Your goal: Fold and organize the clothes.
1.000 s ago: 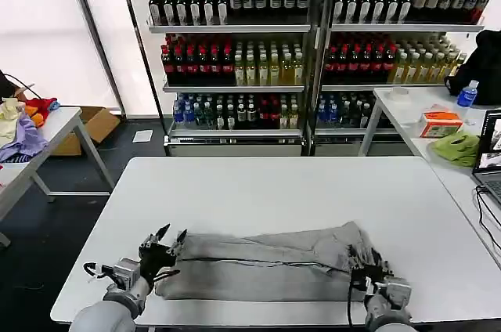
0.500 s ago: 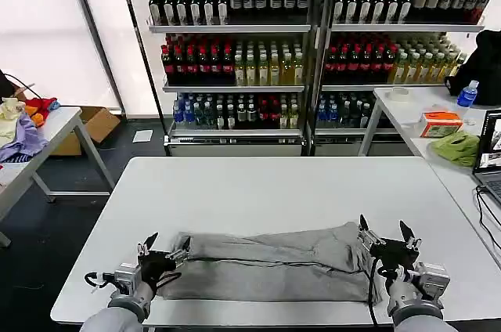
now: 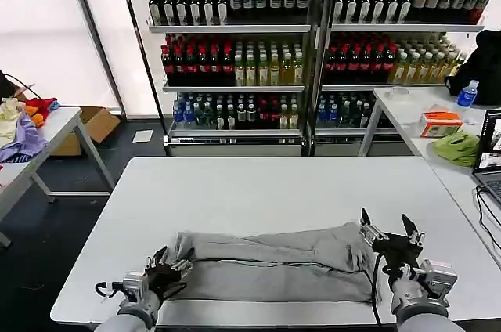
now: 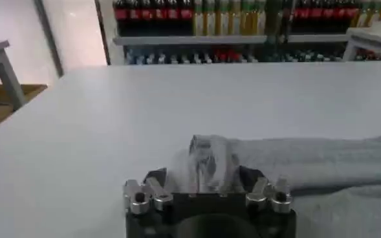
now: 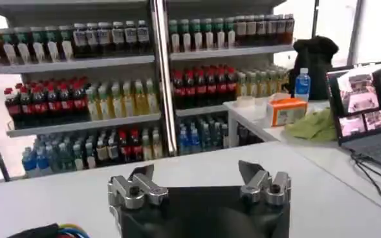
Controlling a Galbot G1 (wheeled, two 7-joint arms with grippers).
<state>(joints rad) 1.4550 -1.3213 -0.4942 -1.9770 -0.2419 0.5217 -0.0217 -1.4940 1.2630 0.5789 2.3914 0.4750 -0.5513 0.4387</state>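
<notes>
My left gripper point(image 3: 167, 268) pinches the grey shirt's point(image 3: 274, 265) end at the white table's point(image 3: 258, 187) near edge (folded long); right gripper point(image 3: 389, 232) hovers, fingers spread, empty.

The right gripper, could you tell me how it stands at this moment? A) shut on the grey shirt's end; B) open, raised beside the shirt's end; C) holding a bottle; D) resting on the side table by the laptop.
B: the right gripper has its fingers spread, holding nothing, beside the right end of the folded grey shirt.
</notes>
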